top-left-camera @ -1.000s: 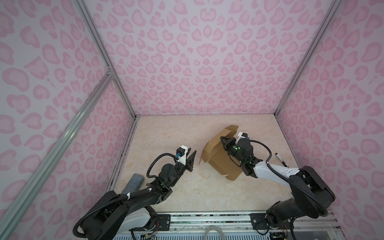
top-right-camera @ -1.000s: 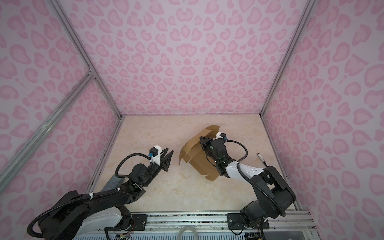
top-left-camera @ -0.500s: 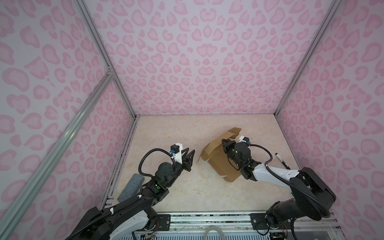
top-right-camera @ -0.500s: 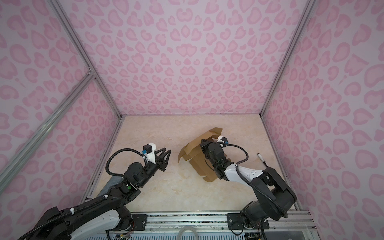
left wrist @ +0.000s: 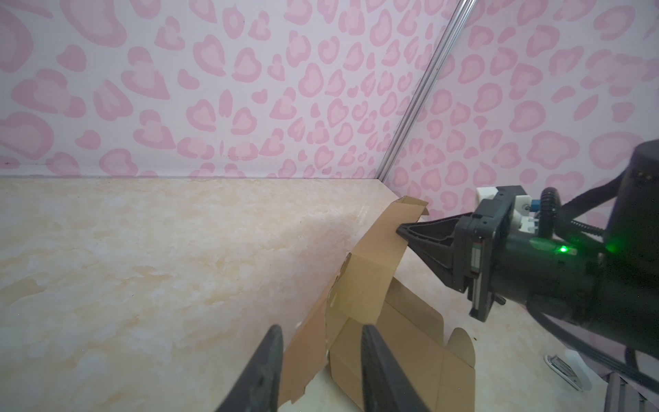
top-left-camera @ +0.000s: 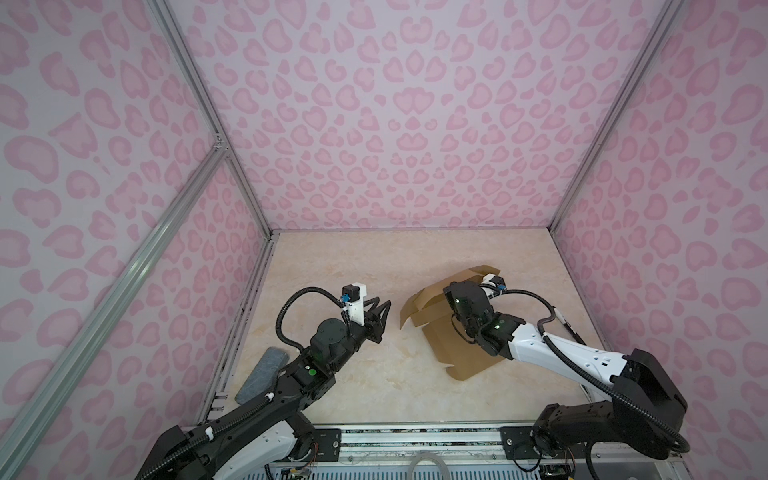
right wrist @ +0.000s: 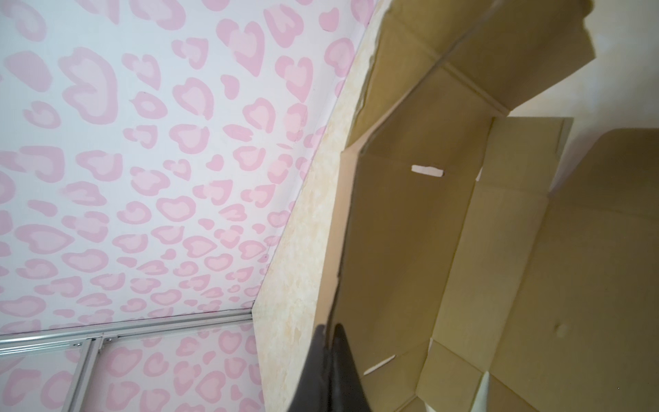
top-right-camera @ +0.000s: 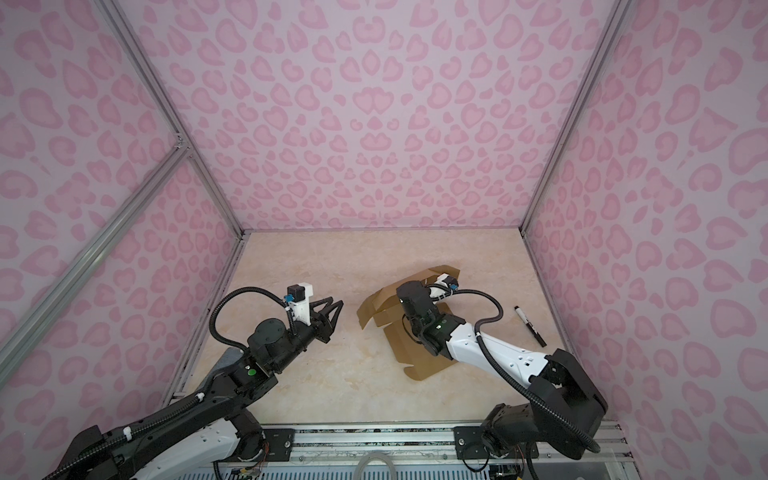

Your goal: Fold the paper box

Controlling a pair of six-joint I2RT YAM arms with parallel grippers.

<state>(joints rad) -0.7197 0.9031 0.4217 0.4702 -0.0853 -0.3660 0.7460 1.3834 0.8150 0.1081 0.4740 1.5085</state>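
The paper box (top-left-camera: 459,353) (top-right-camera: 419,359) is a brown die-cut cardboard sheet right of the table's middle, its far panels folded up. My right gripper (right wrist: 328,330) is shut on the edge of a raised panel (right wrist: 399,221). In the left wrist view the right gripper (left wrist: 401,228) meets that upright panel (left wrist: 378,246) from the side. My left gripper (top-left-camera: 382,302) (top-right-camera: 336,302) (left wrist: 321,330) hovers just left of the box's near-left flap (top-left-camera: 405,318). It is open, holds nothing, and is apart from the cardboard.
A grey felt block (top-left-camera: 262,376) lies by the left wall near the front. A black marker pen (top-right-camera: 530,326) lies by the right wall. Pink patterned walls close three sides; a metal rail (top-left-camera: 415,436) runs along the front.
My left hand has barely moved, its gripper still pointing at the box's left flap. The right gripper, still shut on the panel, has drifted slightly right.
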